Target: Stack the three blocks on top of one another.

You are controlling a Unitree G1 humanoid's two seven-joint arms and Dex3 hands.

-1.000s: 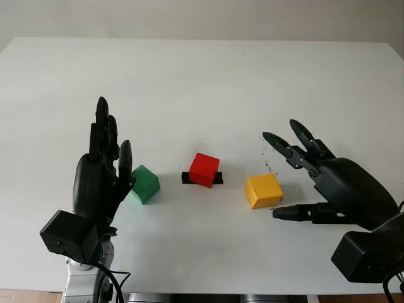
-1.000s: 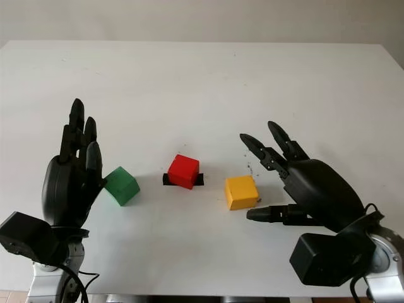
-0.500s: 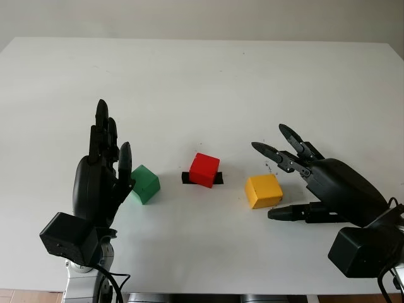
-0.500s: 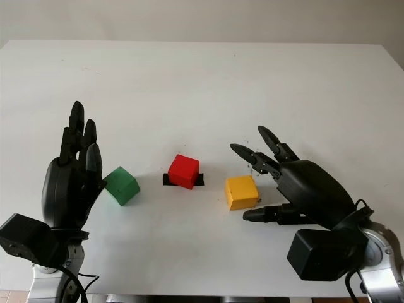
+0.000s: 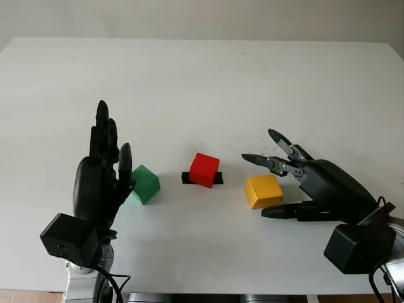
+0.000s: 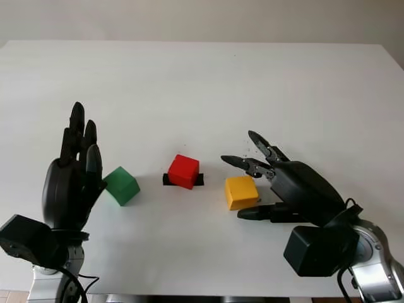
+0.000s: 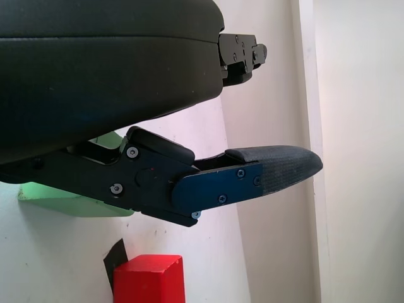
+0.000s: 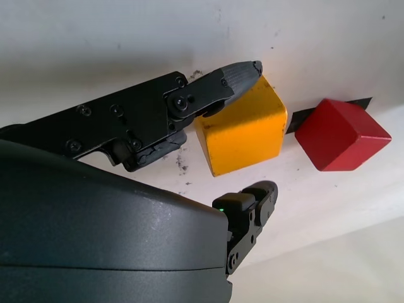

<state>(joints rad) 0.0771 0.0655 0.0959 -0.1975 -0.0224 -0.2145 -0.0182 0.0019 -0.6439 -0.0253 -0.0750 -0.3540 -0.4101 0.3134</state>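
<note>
Three blocks lie in a row on the white table. The green block is at the left, the red block sits on a black tape mark in the middle, and the yellow block is at the right. My right hand is open and brackets the yellow block: two fingers reach over its far side and the thumb lies along its near side. In the right wrist view one fingertip is at the yellow block's top edge. My left hand stands open, upright beside the green block.
The black tape mark pokes out from under the red block. The table's front edge runs just below both forearms. Bare tabletop stretches behind the blocks.
My right hand has slid left and lowered, so its fingers and thumb now flank the yellow block. The left hand and all blocks have stayed put.
</note>
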